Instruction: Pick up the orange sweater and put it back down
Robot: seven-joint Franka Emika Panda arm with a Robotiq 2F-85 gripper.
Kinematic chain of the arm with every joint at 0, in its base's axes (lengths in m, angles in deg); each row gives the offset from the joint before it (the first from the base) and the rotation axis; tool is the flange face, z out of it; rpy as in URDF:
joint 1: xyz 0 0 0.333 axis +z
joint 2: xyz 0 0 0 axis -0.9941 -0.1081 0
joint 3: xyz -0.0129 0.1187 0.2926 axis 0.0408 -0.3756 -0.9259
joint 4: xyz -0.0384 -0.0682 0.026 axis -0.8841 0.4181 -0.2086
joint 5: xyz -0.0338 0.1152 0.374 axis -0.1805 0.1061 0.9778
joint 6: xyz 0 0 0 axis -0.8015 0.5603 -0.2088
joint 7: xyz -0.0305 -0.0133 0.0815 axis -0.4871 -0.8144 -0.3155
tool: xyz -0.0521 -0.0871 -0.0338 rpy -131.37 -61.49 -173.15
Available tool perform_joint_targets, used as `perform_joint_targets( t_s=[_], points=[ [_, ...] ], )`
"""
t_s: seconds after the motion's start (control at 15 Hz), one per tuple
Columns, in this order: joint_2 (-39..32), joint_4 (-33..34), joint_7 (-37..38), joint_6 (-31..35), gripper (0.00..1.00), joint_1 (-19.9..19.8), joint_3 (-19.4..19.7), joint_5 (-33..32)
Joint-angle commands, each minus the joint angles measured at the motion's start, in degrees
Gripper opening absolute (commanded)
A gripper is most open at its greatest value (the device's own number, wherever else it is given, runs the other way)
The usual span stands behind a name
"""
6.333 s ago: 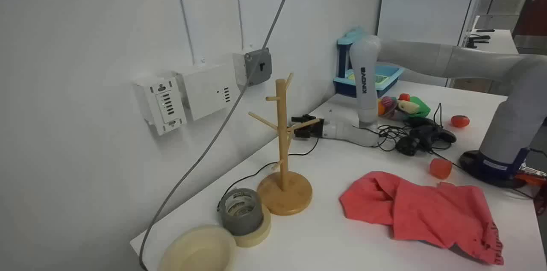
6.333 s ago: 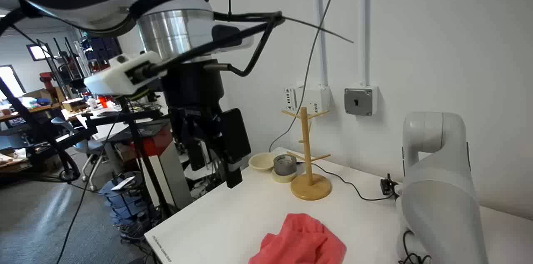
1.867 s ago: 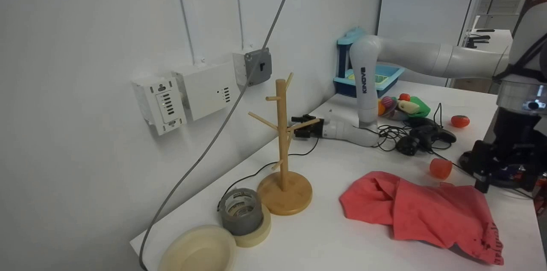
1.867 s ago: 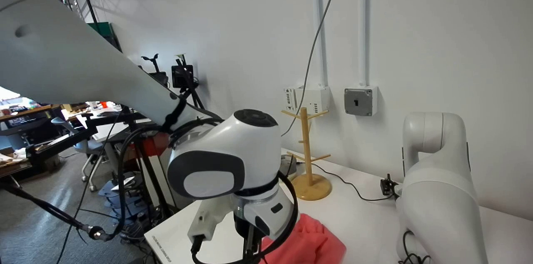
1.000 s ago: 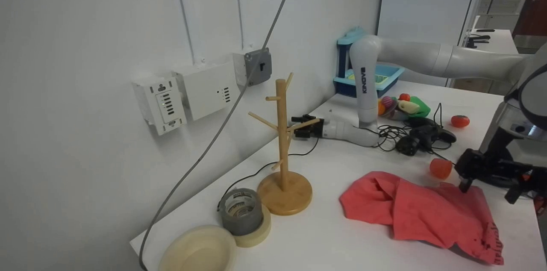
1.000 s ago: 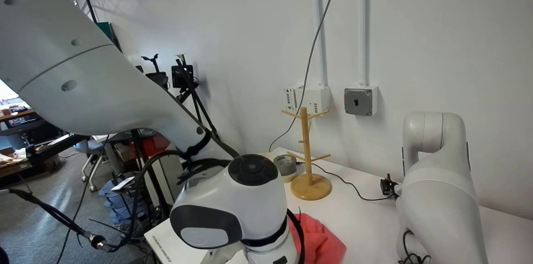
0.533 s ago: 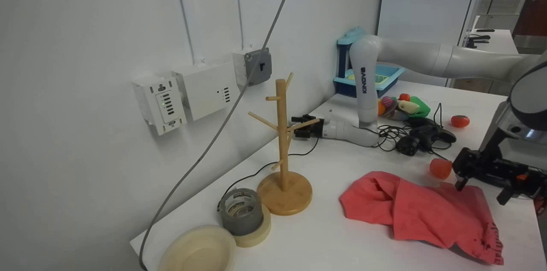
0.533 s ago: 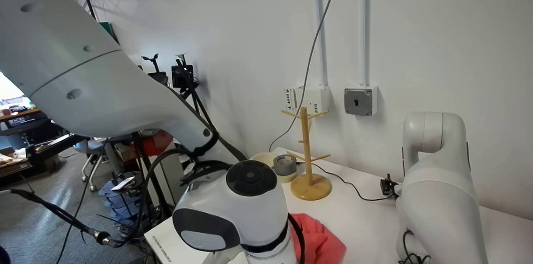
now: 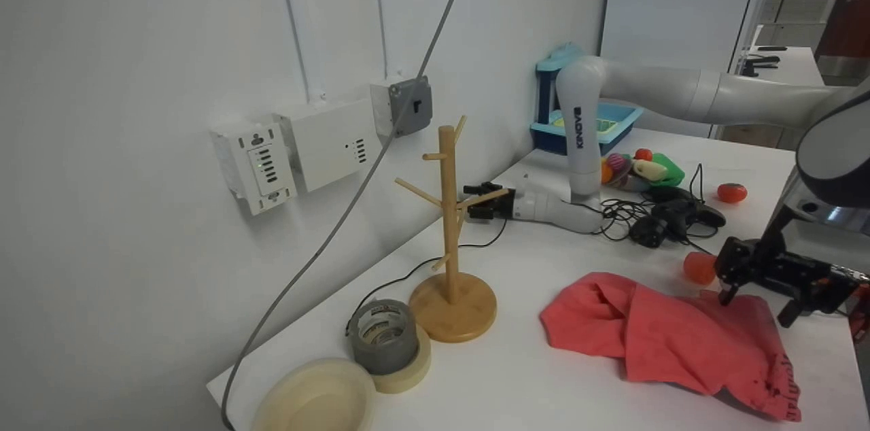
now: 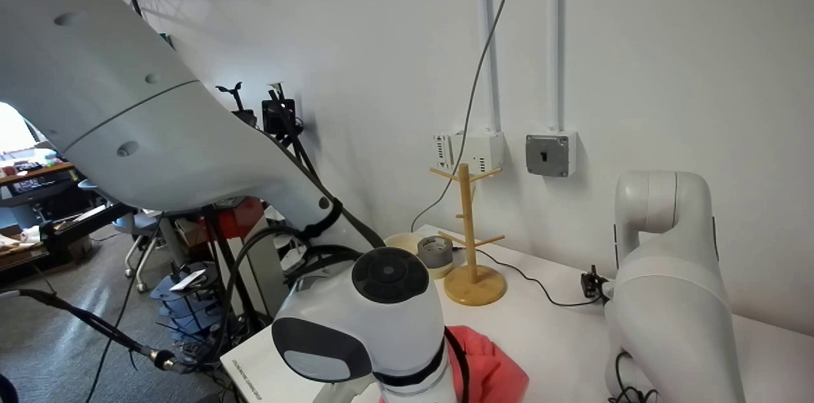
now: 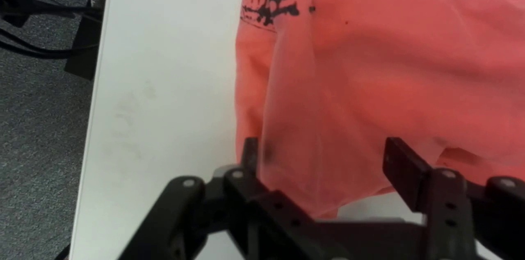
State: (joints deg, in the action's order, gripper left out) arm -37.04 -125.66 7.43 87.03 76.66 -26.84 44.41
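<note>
Fingers (image 11: 404, 169) wide, the gripper (image 11: 322, 148) is hovering over the sweater (image 9: 693, 342), probably light and limp, best pinched at its end away from the mug tree (image 9: 450, 234).

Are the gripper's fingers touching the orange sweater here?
Cannot tell. The wrist view shows the spread fingers overlapping the orange sweater, and in an exterior view one of the fingers overlaps its edge, but neither plainly shows contact or a gap.
</note>
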Motion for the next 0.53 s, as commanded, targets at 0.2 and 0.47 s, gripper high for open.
perform_joint_targets(
  t_s=[0.2, 0.47],
  points=[
    [-3.1, 1.0, -1.8, 0.9, 0.97, -1.2, -0.5, 1.6],
    [-4.0, 1.7, -1.2, 1.1, 0.54, -0.9, -0.3, 0.8]
  ],
)
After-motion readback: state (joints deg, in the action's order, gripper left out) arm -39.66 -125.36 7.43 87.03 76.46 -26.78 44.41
